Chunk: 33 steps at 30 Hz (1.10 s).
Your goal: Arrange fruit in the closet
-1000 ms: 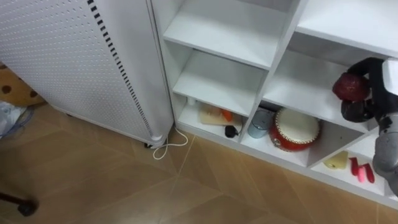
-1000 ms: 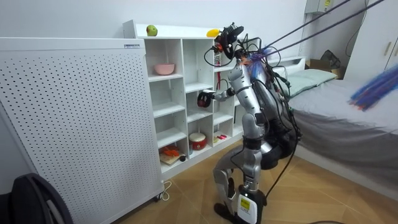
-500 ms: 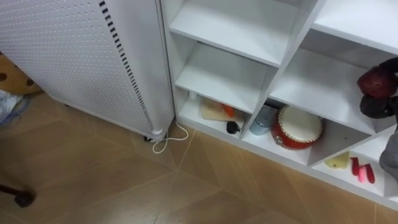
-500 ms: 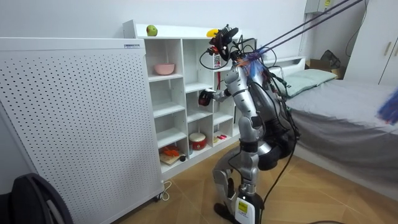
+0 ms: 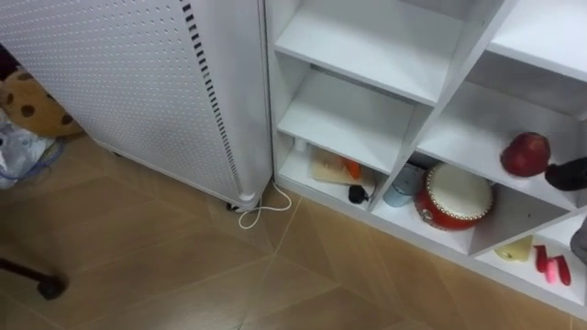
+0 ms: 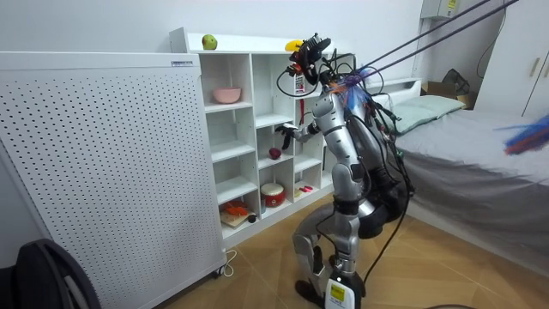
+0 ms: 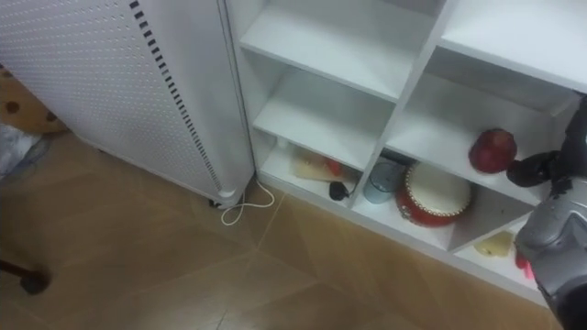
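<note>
A dark red round fruit (image 5: 526, 154) (image 7: 493, 150) lies on the white closet's (image 5: 367, 119) middle shelf, in the compartment above the red drum. The same fruit (image 6: 274, 154) shows small in the room view. My right hand (image 7: 537, 168) (image 5: 569, 172) hovers just right of the fruit, open, its dark fingers apart from it and holding nothing. In the room view the right hand (image 6: 287, 130) is a little above the fruit. I stand upright facing the closet.
A red drum (image 5: 454, 197), a blue cup (image 5: 401, 188) and a board with small items (image 5: 330, 170) fill the bottom shelf. A green apple (image 6: 208, 41) and a yellow fruit (image 6: 293, 45) sit on top, a pink bowl (image 6: 227, 94) below. A perforated white panel (image 5: 138, 73) stands left; a bed (image 6: 480, 146) behind.
My right hand has let go of the red fruit, which now rests on the shelf, and the hand has drawn back slightly. The head camera has shifted too.
</note>
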Available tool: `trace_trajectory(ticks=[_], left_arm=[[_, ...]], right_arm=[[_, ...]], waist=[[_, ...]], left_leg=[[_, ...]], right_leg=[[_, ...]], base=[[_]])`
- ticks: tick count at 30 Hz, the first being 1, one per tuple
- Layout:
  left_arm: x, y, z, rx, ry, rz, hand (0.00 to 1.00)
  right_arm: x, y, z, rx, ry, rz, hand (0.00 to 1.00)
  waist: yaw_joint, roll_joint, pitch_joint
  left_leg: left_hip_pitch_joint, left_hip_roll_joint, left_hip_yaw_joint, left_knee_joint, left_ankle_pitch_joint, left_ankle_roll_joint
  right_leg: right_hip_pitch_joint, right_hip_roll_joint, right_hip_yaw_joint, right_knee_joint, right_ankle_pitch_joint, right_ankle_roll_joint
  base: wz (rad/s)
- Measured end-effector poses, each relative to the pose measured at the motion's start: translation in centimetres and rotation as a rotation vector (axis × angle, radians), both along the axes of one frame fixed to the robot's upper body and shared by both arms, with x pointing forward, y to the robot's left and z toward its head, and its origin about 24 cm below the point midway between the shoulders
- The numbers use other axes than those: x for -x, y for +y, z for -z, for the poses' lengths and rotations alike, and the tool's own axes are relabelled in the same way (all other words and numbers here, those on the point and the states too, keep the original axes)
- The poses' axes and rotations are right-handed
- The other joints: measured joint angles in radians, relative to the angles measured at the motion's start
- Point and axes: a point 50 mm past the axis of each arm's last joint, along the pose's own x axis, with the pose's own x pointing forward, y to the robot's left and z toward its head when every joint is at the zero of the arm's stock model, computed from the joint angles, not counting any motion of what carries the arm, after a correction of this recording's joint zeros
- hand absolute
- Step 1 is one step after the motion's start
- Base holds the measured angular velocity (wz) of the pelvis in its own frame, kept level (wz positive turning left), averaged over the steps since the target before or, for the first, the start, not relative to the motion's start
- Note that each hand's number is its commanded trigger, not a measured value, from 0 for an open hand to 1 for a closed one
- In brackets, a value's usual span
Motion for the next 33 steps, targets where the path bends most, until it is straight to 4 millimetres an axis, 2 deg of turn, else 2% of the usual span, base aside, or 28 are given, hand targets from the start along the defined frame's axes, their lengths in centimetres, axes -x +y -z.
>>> trace_trajectory(ticks=[2,13,17,20,24,26,30,33], left_arm=[[0.0,0.0,0.0,-0.006,-0.002,-0.002,0.0],[0.0,0.1,-0.1,-0.02,-0.006,-0.006,0.0],[0.1,0.1,0.0,-0.017,-0.002,-0.006,0.0],[0.1,0.1,0.0,-0.017,-0.004,-0.006,0.0],[0.4,0.2,0.1,-0.022,0.008,-0.012,0.0],[0.4,0.4,0.1,-0.028,0.015,-0.016,0.0],[-0.1,0.4,0.1,-0.02,0.003,-0.011,0.0],[-0.3,0.2,0.1,0.002,-0.008,0.003,0.0]], right_arm=[[0.1,-0.1,0.0,0.001,-0.008,0.012,0.0],[0.2,-0.2,0.0,0.009,-0.02,0.035,0.0],[0.3,-0.3,0.5,0.004,0.004,0.029,0.0],[0.8,-0.6,2.0,-0.005,0.063,0.015,0.0],[1.2,-0.7,3.3,-0.019,0.116,-0.018,0.0],[1.9,-1.0,5.0,-0.023,0.177,-0.036,0.0],[2.6,-0.9,6.9,0.008,0.27,-0.094,0.0],[3.9,-0.6,9.5,0.041,0.382,-0.16,0.0]], waist=[[0.015,0.004,0.0],[0.026,0.009,-0.0007],[0.034,0.016,-0.0004],[0.043,0.034,-0.0023],[0.051,0.038,-0.0024],[0.069,0.045,-0.0003],[0.068,0.061,-0.0021],[0.066,0.073,-0.0035]], left_leg=[[0.0,-0.001,0.0,0.0,0.0,0.0],[0.01,0.0,-0.002,0.015,-0.006,-0.004],[0.043,0.001,-0.006,0.017,-0.012,-0.003],[0.086,0.001,-0.012,0.007,-0.016,0.0],[0.134,0.004,-0.009,-0.025,-0.016,0.001],[0.183,0.018,-0.009,-0.044,-0.022,0.007],[0.252,0.018,-0.008,-0.091,-0.021,0.007],[0.325,0.02,-0.007,-0.141,-0.02,0.008]], right_leg=[[-0.002,-0.001,0.0,0.001,0.0,0.0],[0.009,-0.002,0.0,0.022,-0.011,-0.017],[0.047,-0.001,-0.004,0.017,-0.016,-0.013],[0.099,0.003,-0.014,-0.005,-0.017,-0.003],[0.142,0.019,-0.005,-0.044,-0.008,0.009],[0.195,0.039,-0.009,-0.083,0.009,0.017],[0.265,0.051,-0.01,-0.141,0.023,0.031],[0.34,0.062,-0.016,-0.199,0.036,0.04]], base=[[-0.04],[0.01],[0.0],[-0.01],[-0.1],[-0.18],[-0.08],[-0.04]])
